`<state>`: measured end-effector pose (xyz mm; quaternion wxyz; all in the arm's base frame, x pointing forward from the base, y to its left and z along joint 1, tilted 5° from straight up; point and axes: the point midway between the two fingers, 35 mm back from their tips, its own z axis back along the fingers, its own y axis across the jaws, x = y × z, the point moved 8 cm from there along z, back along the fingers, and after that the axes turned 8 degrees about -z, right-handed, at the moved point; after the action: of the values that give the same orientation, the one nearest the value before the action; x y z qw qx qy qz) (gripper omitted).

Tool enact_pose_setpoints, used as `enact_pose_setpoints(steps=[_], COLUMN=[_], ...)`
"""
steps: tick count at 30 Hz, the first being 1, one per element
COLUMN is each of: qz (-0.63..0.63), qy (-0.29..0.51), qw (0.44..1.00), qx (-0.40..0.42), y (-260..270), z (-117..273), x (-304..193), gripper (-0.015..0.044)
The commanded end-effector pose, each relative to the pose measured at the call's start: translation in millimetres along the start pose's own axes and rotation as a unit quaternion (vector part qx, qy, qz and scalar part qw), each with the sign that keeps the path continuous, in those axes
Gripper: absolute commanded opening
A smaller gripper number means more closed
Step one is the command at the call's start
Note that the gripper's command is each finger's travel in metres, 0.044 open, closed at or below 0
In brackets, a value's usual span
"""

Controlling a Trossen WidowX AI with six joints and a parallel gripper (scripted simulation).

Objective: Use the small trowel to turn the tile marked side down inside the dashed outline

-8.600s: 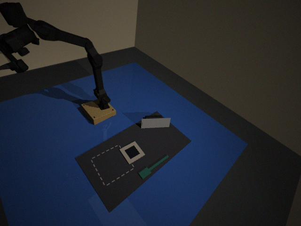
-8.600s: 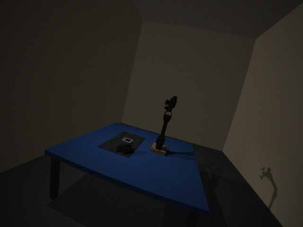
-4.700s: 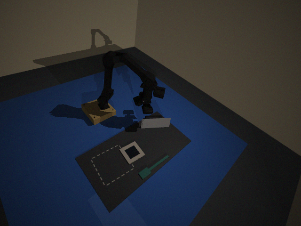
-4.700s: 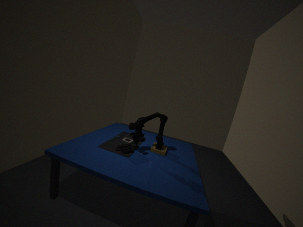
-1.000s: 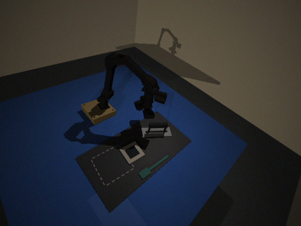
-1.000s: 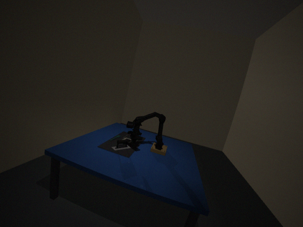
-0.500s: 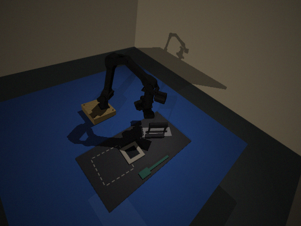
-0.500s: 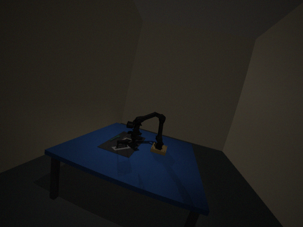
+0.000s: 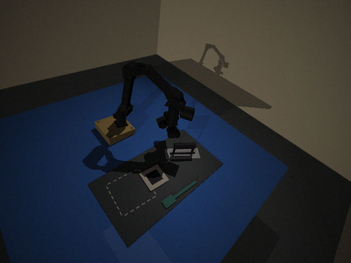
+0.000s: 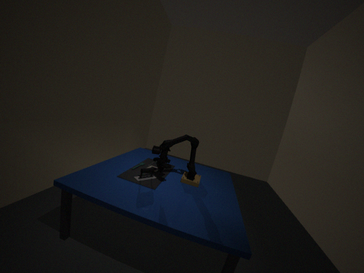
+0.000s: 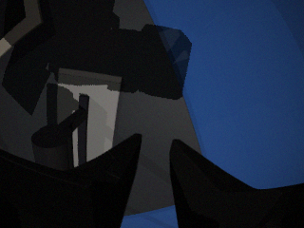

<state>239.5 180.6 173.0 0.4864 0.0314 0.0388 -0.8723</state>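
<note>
The trowel, a light flat plate (image 9: 197, 154) (image 10: 137, 178) (image 11: 102, 106) with a dark raised bar handle (image 9: 185, 146) (image 11: 51, 148), lies on the mat's right part in the top view. My gripper (image 9: 173, 136) (image 11: 156, 143) is slightly open and empty, pointing down above the mat beside the trowel; in the wrist view the handle is left of the fingers. The tile (image 9: 152, 188) (image 11: 29, 28) lies on the mat with a light border and dark centre square facing up. It overlaps the right side of the dashed outline (image 9: 107, 186). Arm shadow darkens part of the tile.
A green flat-bladed tool (image 9: 169, 201) (image 10: 137, 165) lies near the mat's front edge. The dark mat (image 9: 127, 232) rests on the blue table (image 9: 198, 221) (image 10: 187, 217). The arm stands on a wooden base (image 9: 106, 130) (image 10: 189, 182) beyond the mat.
</note>
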Motion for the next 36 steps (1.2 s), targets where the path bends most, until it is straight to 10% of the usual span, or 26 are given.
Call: enact_pose_setpoints(steps=[1,14,18,33,36], qz=[0.0,0.0,0.0,0.0,0.0], qy=[0.0,0.0,0.0,0.0,0.0], qw=[1.0,1.0,1.0,1.0,1.0], qx=[0.0,0.0,0.0,0.0,0.0], y=[0.0,0.0,0.0,0.0,0.0], z=[0.0,0.0,0.0,0.0,0.0], x=[0.0,0.0,0.0,0.0,0.0], gripper=[0.01,0.01,0.0,0.0,0.0079])
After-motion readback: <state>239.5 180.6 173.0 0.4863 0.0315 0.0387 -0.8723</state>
